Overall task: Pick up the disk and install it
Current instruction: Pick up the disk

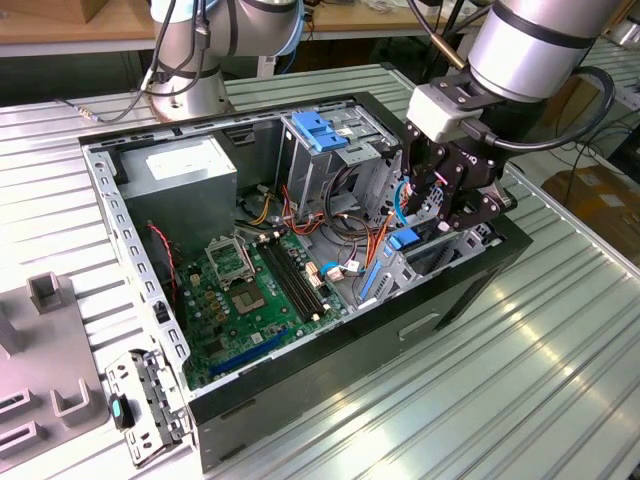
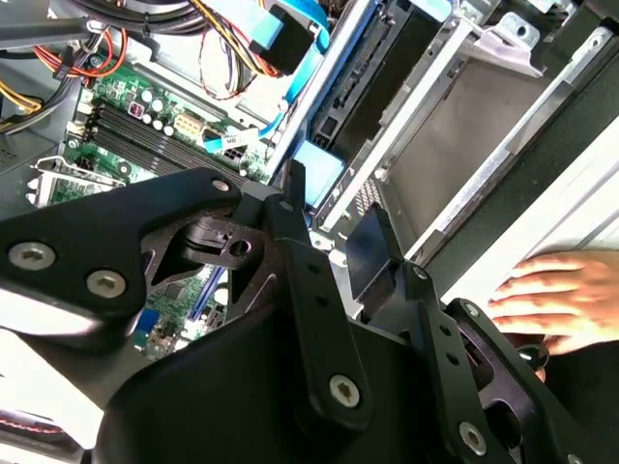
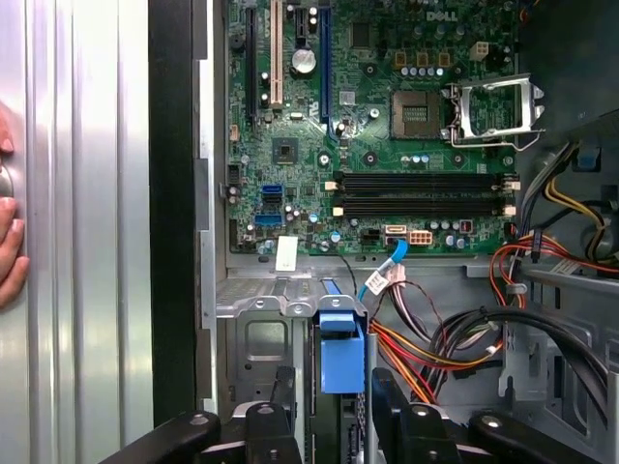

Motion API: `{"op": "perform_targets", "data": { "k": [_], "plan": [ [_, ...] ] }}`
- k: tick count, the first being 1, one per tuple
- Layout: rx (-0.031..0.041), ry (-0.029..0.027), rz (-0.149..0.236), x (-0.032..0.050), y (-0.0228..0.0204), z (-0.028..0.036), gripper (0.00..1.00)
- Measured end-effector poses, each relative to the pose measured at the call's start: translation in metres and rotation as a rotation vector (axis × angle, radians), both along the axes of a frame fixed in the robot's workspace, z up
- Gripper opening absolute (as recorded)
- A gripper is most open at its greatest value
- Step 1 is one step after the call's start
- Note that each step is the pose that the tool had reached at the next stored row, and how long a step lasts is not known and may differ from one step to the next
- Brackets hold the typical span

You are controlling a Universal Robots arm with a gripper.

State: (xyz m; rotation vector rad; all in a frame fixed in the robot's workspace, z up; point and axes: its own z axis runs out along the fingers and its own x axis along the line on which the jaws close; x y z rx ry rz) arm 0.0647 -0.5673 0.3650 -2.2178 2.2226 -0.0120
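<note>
- Exterior view gives the layout: open PC case (image 1: 330, 385) lying on the ribbed metal table (image 1: 560, 380), arm reaching down to the case's end at the exterior view's right.
- Gripper (image 1: 440, 215) sits just above the drive bay there, just beside the cage with the blue plastic top (image 1: 320, 130).
- Disk (image 1: 403, 239): a blue carrier piece shows under the gripper. The grey body can't be made out from this angle.
- First wrist view looks straight down: the disk (image 3: 340, 358) stands edge-on in the bay slot, blue carrier uppermost, next to the orange and black cables (image 3: 435, 338).
- In that view the gripper (image 3: 334, 387) has its fingers (image 3: 282, 391) parted, one on each side of the carrier. Bare bay metal shows between one finger and the carrier; the other finger is just beside it. Nothing looks clamped.
- Second wrist view adds the side angle: gripper (image 2: 332, 205) linkage up close, the disk (image 2: 317, 174) blue between the two fingertips, and an empty metal tray (image 2: 455, 145) alongside.
- Motherboard (image 3: 387, 126) is laid out flat in the first wrist view. The second wrist view catches a corner of it.
- Both wrist views pick up a person's hand (image 2: 546, 295) resting on the table outside the case wall.
- Exterior view also has the grey power supply box (image 1: 190, 170) at the far end and a loose bracket (image 1: 140, 400) on the table.
</note>
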Motion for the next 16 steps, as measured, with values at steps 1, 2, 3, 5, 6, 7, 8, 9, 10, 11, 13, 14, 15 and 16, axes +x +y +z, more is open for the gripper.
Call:
{"op": "perform_targets", "data": {
  "k": [1, 2, 3, 5, 6, 7, 8, 9, 10, 11, 13, 14, 15, 16],
  "plan": [
    [0.0001, 0.0, 0.0, 0.0, 0.0, 0.0, 0.45],
    [0.0001, 0.0, 0.0, 0.0, 0.0, 0.0, 0.45],
    [0.0, 0.0, 0.0, 0.0, 0.0, 0.0, 0.45],
    [0.0, 0.0, 0.0, 0.0, 0.0, 0.0, 0.45],
    [0.0, 0.0, 0.0, 0.0, 0.0, -0.0001, 0.45],
    [0.0001, 0.0, 0.0, 0.0, 0.0, -0.0001, 0.45],
    [-0.0001, 0.0, 0.0, 0.0, 0.0, -0.0001, 0.45],
    [0.0, 0.0, 0.0, 0.0, 0.0, -0.0001, 0.43],
    [0.0, 0.0, 0.0, 0.0, 0.0, -0.0001, 0.43],
    [-0.0001, 0.0, 0.0, 0.0, 0.0, -0.0001, 0.36],
    [0.0, 0.0, 0.0, 0.0, 0.0, -0.0002, 0.3],
    [0.0, 0.0, 0.0, 0.0, 0.0, -0.0001, 0.24],
    [0.0, 0.0, 0.0, 0.0, 0.0, -0.0002, 0.24],
    [0.0, 0.0, 0.0, 0.0, 0.0, -0.0002, 0.12]
  ]
}}
